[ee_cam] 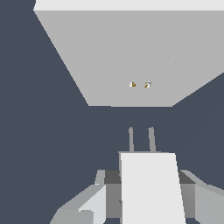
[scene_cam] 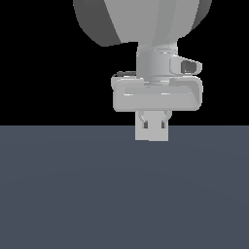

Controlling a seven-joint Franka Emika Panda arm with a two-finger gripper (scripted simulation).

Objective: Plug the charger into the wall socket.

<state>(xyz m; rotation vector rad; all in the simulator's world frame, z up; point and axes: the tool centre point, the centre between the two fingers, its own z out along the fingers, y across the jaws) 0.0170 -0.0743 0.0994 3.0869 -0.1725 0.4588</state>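
- While the plug-in is not yet done, the wall socket (ee_cam: 131, 57) is seen ahead of the jaws, apart from them, its two orange-brown dots (ee_cam: 140, 84) roughly lined up with the prongs.
- Grey floor (scene_cam: 58, 194) is spread below the jaws; nothing is seen standing between them and the socket.
- Gripper (scene_cam: 151, 127) is closed on the charger (ee_cam: 151, 188), held between the jaws so its two prongs (ee_cam: 141, 139) are pointed at the socket, judged ready for a straight push.
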